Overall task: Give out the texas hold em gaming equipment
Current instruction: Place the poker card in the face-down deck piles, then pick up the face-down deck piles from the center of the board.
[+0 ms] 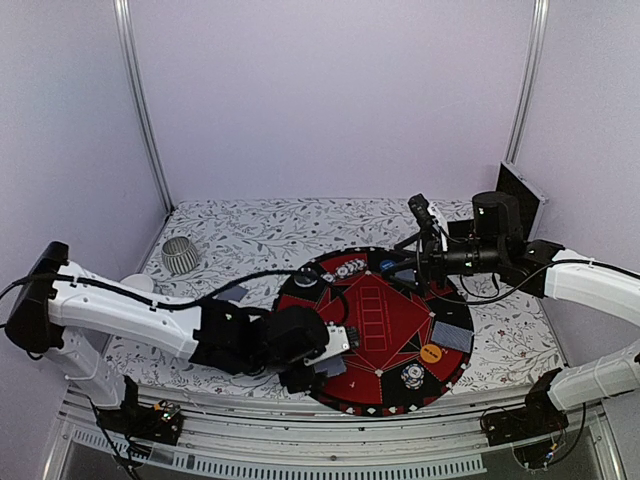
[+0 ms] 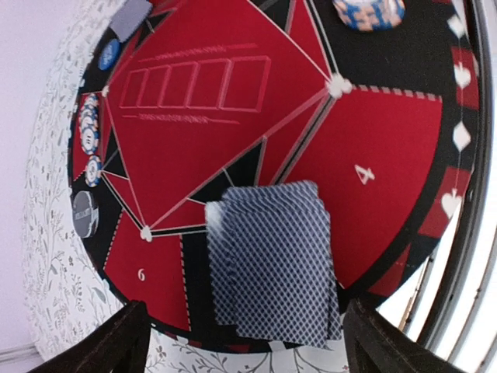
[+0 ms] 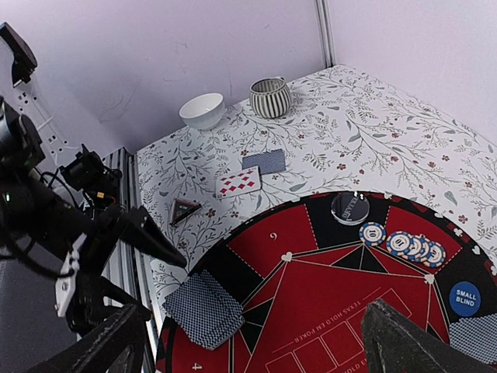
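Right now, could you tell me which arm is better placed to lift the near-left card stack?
Left: the left tool hangs open over the card stack; the right tool is far off.

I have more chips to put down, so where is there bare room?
The red centre of the mat is bare, bordered by the deck and the chip row. The flowered cloth between the ribbed cup and the mat is free too. Crowded: beyond the deck, a face-up card, a face-down card and the triangle.
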Tool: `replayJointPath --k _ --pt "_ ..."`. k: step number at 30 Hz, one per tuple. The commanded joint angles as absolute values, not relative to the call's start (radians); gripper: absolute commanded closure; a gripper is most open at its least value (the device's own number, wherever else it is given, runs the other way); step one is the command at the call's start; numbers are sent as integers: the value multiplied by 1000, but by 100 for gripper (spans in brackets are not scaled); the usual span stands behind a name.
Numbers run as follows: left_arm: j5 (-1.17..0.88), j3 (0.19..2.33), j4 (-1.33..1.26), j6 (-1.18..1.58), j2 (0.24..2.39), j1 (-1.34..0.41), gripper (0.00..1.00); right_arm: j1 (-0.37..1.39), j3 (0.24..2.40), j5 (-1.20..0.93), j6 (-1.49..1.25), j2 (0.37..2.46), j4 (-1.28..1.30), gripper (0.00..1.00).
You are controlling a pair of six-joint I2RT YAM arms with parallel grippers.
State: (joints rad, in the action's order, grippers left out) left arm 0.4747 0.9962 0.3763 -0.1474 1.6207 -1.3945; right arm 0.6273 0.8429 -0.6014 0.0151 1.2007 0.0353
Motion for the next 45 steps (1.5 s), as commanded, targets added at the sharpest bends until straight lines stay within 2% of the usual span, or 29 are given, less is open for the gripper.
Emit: replayJointPath --k 1,7,9,11,18,24,28,32,39,45 --pt "292 1074 469 33 1511 -1200 11 626 853 -620 5 1197 13 1" --pt "245 1039 628 277 1420 -780 11 626 843 -622 6 1188 12 1" --pt "164 1007 652 318 1426 -665 3 626 843 -627 6 1187 9 1" --pt "69 965 634 330 1448 -578 2 626 843 -629 6 1189 7 1" --pt "-32 891 569 308 1575 -492 2 626 837 -632 6 1186 6 1" --pt "44 880 543 267 1698 -494 2 626 837 -636 6 1198 2 1" --pt "24 870 524 261 1718 -494 12 626 835 -635 6 1199 3 1" --pt "-14 873 520 242 1723 -493 32 626 835 -635 5 1203 3 1" --pt "-48 876 520 229 1736 -495 49 626 836 -634 5 1198 2 1" --pt "-32 884 536 228 1693 -495 57 626 831 -632 6 1188 2 1"
